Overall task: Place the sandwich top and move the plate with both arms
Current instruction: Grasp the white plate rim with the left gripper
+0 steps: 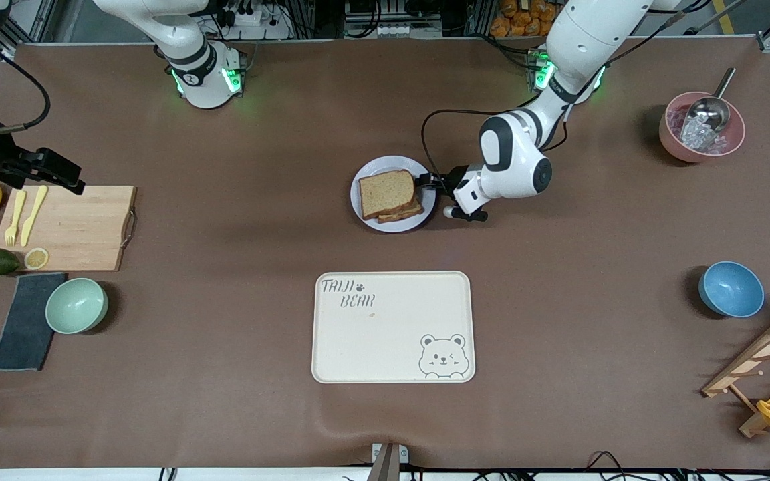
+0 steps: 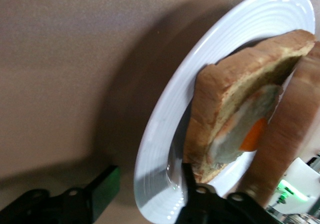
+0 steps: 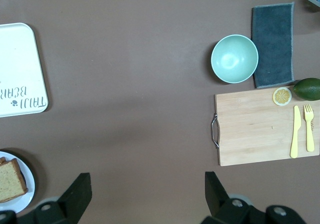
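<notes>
As the brown table (image 1: 238, 401) is filling nearly the whole front view, we're judging the task abt halfway. The sandwich top (image 1: 387, 192) is sitting on the egg toast (image 2: 250, 129), stacked on the plate (image 1: 371, 224), which is lying mid-table, farther from the front camera than the cream bear tray (image 1: 393, 327); moving the plate w/ both arms looks left to do. The left gripper (image 1: 433, 180) is down at the plate's rim toward the left arm's end, fingers straddling the rim w/ a gap, not clamped yet. The right gripper (image 3: 145, 189) is waiting up over bare table near the cutting board (image 3: 260, 126), claw wide, holding nothing. Shelving and cables are lining the room's edge.
</notes>
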You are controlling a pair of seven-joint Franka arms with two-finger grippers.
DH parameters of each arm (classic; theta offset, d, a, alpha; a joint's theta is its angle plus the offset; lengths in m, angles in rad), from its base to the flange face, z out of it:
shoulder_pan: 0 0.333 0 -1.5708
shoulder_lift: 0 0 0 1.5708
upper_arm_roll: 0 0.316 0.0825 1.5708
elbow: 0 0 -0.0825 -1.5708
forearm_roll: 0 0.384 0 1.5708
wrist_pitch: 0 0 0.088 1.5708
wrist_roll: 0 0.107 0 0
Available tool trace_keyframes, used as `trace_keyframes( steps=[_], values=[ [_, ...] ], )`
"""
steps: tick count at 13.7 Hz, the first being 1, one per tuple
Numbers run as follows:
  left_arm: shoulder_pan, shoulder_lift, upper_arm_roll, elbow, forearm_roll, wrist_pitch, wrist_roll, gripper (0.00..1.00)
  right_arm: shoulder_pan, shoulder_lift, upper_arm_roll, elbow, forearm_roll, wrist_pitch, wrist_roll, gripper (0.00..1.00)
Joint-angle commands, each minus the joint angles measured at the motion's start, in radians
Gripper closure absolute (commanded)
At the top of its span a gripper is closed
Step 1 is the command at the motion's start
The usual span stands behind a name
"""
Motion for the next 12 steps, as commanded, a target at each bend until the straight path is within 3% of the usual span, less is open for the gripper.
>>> trace_keyframes(
  steps=[1,12],
  values=[
    [-0.028,0.008,-0.002,0.006,-0.035,0.048,0.033,1.00,-0.022,-0.016,0.006,-0.021,-0.005,0.011,0.001,0.00],
    [-0.010,-0.075,-0.016,0.002,-0.043,0.046,0.002,1.00,-0.021,-0.009,0.007,-0.026,-0.005,0.011,0.001,0.00]
  ],
)
